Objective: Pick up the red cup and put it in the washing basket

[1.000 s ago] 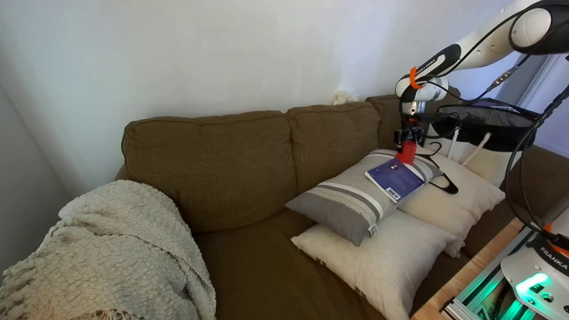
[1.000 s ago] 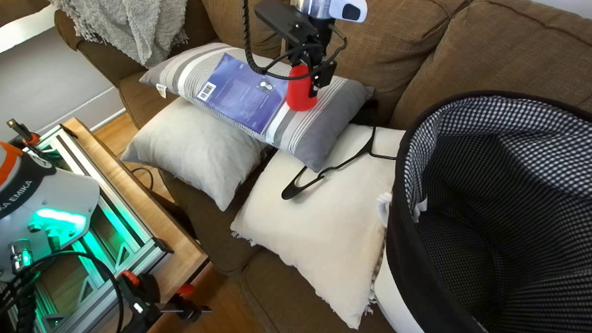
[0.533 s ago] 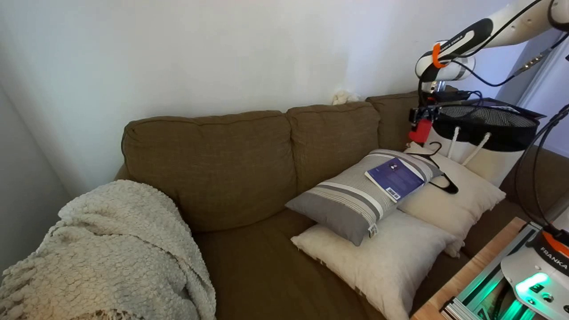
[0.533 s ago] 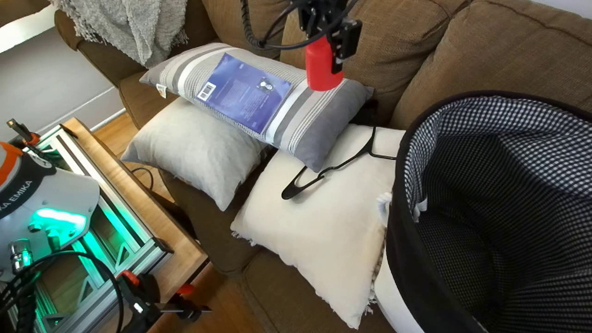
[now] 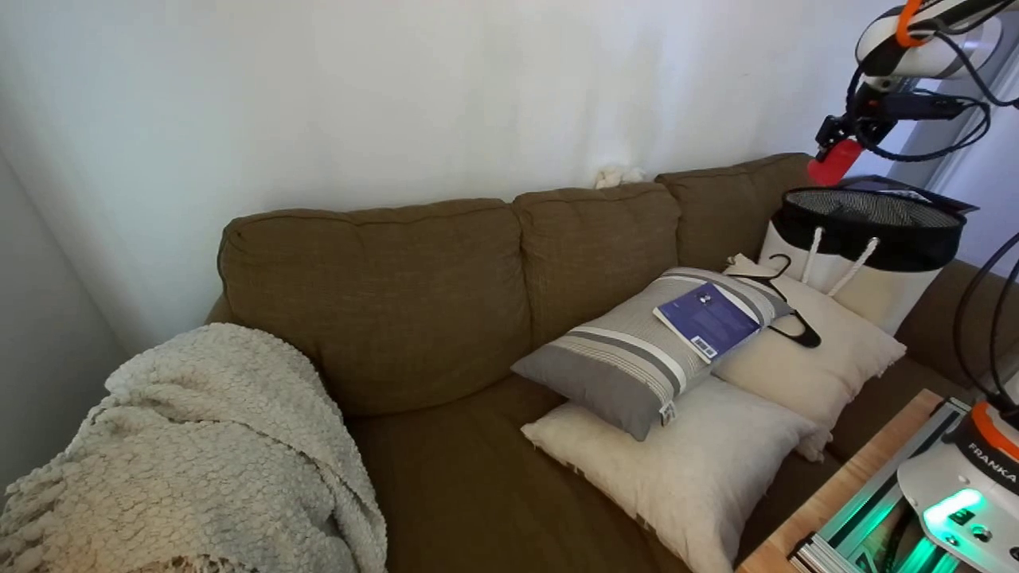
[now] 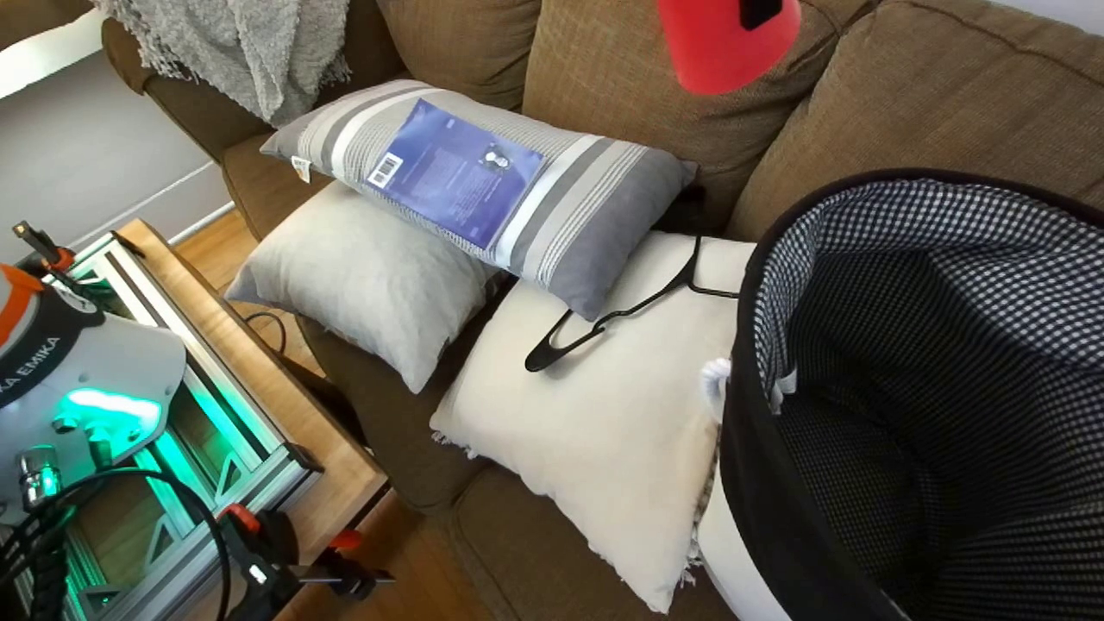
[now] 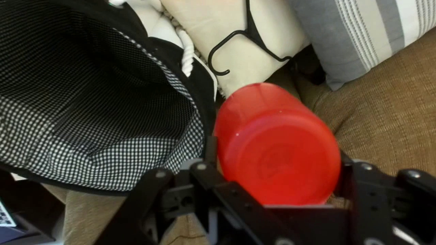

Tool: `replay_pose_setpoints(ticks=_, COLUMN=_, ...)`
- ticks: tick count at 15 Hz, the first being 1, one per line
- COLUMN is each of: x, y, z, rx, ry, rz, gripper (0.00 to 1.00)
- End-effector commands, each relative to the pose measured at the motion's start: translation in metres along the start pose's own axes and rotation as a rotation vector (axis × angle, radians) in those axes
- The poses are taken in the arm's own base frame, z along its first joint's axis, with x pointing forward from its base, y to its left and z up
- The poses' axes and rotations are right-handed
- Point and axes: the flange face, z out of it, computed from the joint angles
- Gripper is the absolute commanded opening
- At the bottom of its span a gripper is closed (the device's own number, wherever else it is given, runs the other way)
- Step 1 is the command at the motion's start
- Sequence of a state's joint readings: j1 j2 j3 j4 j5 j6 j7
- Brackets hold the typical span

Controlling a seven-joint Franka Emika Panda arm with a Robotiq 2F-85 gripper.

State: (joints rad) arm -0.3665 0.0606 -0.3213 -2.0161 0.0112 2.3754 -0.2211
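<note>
The red cup (image 5: pixel 834 163) is held in the air by my gripper (image 5: pixel 837 151). In the wrist view the cup (image 7: pixel 279 160) sits tilted between the two fingers, its round base facing the camera. In an exterior view only the cup's lower part (image 6: pixel 724 52) and one dark fingertip (image 6: pixel 761 10) show at the top edge. The washing basket (image 5: pixel 884 231) is white with a black band and a checked lining. Its opening is wide and faces up. In the wrist view the basket (image 7: pixel 190 85) lies just left of the cup. The cup is above rim height, outside or near the rim.
A striped pillow (image 6: pixel 595 207) with a purple book (image 6: pixel 457 172) lies on cream pillows. A black hanger (image 6: pixel 638 302) lies on the cream pillow (image 6: pixel 595 431) beside the basket. The brown sofa back (image 5: pixel 382 302) stands behind. A dark object (image 7: pixel 27 211) lies beyond the basket.
My gripper has lifted the red cup off the striped pillow beside the book and carried it up and towards the basket. The cup is now tilted. The pillows, book and basket have not moved.
</note>
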Motion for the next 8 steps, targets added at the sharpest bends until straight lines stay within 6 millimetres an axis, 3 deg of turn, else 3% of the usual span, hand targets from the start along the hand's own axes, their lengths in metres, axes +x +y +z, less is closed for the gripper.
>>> replay_pose_setpoints(ticks=1, x=-0.002, y=0.004, z=-0.006, rx=0.001, ry=0.006, rz=0.008, gripper=0.47)
replay_pose_setpoints(ticks=3, x=0.011, y=0.007, z=0.0, rx=0.033, ry=0.12, rz=0.149, gripper=0.47)
replay_pose_setpoints(ticks=8, x=0.054, y=0.042, z=0.015, rx=-0.014, ry=0.367, rz=0.312, gripper=0.47)
